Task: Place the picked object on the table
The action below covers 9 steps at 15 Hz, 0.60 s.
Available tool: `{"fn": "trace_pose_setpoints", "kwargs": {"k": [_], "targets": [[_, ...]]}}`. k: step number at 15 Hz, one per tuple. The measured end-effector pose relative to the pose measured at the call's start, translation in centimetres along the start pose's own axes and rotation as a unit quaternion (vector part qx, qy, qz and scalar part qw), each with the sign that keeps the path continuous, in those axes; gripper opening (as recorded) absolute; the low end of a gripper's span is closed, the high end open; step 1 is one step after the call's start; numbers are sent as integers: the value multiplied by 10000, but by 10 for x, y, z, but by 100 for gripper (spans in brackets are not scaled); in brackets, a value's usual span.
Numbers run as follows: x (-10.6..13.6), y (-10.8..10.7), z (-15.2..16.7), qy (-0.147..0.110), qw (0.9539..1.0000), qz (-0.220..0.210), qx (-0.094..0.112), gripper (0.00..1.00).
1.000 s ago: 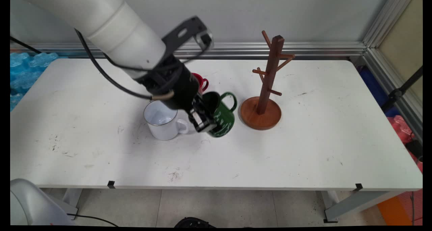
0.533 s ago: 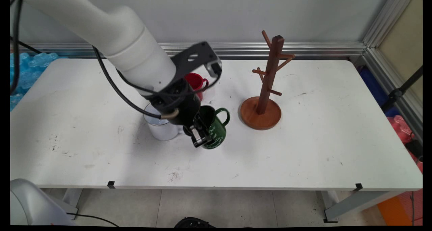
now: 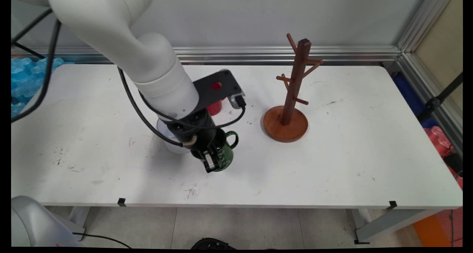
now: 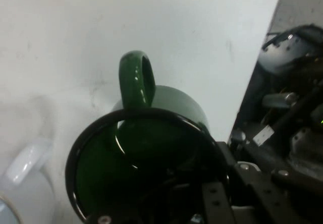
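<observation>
- The tool (image 3: 211,163) is clamped on the wall of a green mug (image 3: 224,157); one finger lies against the outside of the mug on its near side, the other seems to sit inside the rim, though the hand view shows that part only darkly.
- The green mug stands low over the worktop (image 3: 332,160), near its middle and toward the front; whether its base touches the surface I cannot tell; its handle points up and to the right in the main view, toward the back of the worktop.
- In the hand view the green mug (image 4: 146,158) fills the lower middle, its dark open mouth facing the camera and its handle rising at the top.
- A white mug (image 3: 166,134) sits just left of the green one, mostly hidden by the arm; in the hand view its handle (image 4: 25,161) shows at the lower left, close to the green mug.
- A red mug (image 3: 214,107) stands behind them, largely covered by the black camera bracket (image 3: 218,90) on the wrist.
- A wooden mug tree (image 3: 292,94) with a round base stands to the right, apart from the mugs; its pegs are bare.
</observation>
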<state>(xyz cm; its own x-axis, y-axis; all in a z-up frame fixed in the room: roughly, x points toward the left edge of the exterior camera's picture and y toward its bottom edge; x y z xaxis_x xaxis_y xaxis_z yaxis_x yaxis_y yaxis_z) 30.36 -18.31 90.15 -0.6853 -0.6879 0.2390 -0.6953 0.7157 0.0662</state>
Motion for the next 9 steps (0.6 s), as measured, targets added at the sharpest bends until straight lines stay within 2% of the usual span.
{"fn": "trace_pose_setpoints", "kwargs": {"k": [9], "targets": [[1, -1, 25, -606, 9979, -101, 191, 0]]}}
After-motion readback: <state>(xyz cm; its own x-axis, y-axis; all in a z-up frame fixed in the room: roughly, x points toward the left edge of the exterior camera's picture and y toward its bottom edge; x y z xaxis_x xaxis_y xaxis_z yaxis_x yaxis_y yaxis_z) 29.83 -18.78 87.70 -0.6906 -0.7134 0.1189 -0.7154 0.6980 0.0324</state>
